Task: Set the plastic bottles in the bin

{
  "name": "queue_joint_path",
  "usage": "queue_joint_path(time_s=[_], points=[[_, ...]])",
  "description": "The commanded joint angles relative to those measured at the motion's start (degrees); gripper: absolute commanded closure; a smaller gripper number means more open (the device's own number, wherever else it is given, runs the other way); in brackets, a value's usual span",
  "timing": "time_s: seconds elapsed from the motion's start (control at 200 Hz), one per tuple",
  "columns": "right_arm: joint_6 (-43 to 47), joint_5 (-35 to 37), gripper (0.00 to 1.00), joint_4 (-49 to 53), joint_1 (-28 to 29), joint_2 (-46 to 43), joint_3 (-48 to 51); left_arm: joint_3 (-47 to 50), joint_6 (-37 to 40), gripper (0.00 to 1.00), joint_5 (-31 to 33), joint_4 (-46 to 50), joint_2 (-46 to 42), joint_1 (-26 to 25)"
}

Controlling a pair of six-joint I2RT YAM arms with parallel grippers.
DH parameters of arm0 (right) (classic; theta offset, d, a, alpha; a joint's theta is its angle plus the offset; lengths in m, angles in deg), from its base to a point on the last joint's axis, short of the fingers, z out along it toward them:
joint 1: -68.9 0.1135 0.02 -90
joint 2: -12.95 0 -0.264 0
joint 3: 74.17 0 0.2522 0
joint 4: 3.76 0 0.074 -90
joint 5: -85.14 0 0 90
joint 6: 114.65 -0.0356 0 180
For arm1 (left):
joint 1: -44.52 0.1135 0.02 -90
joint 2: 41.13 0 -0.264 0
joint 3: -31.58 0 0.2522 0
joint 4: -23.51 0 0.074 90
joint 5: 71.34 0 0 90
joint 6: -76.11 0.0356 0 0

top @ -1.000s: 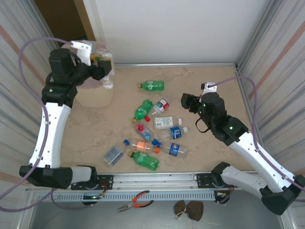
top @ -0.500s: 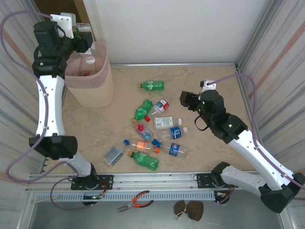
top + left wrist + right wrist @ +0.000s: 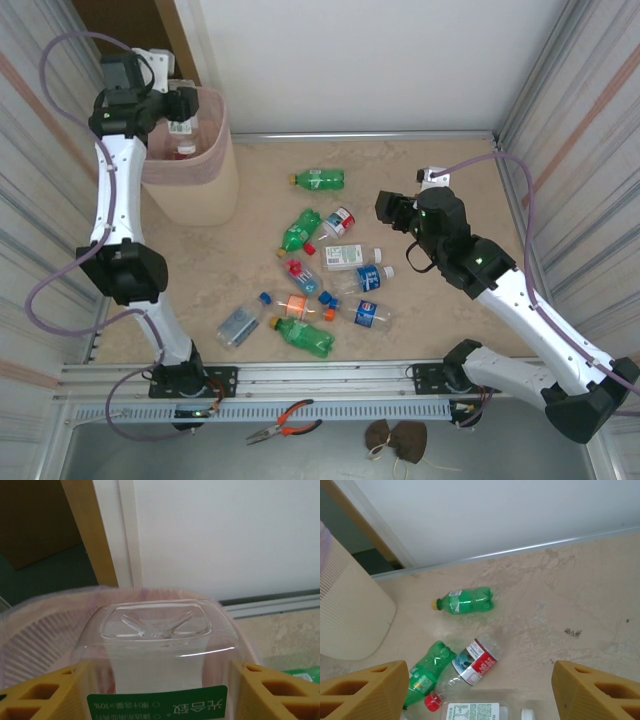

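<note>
- Left gripper (image 3: 184,104) pinches a clear bottle (image 3: 156,650) with a green label, above the bin (image 3: 203,196) at far left.
- Right gripper (image 3: 386,208) is spread and holds nothing, right of centre.
- Other bottles (image 3: 350,257) lie mid-table (image 3: 455,170), apart from the bin.

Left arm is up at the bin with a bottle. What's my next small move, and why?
Probably open the left pincer and let the bottle drop. The wrist view shows the clear bottle clamped in the pincer with the pink-lined rim around it. The top view puts it over the mouth of the bin, so it should fall inside.
</note>
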Motion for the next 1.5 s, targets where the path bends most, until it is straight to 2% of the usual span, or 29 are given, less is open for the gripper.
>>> queue_joint_path(time_s=[0.0, 0.396, 0.832, 1.147, 1.493], points=[[-1.34, 0.71, 0.26, -0.5, 0.46, 0.11, -1.06, 2.67, 2.14, 0.45, 1.43, 0.61, 0.21, 0.28], [-1.34, 0.77, 0.26, -0.98, 0.47, 0.09, -0.57, 12.21, 3.03, 0.44, 1.43, 2.9, 3.76, 0.35], [-1.42, 1.39, 0.25, -0.2, 0.43, 0.09, -0.31, 11.64, 2.7, 0.35, -0.01, 5.44, 9.87, 0.5], [-1.3, 1.43, 0.25, 0.32, 0.45, -0.19, -0.64, 8.46, 2.61, 0.25, -1.57, 6.67, 6.3, 0.46], [-1.65, 1.43, 0.26, 0.64, 0.67, -1.4, -0.54, 4.97, 2.02, 0.22, -4.91, 8.32, 0.1, 0.49]])
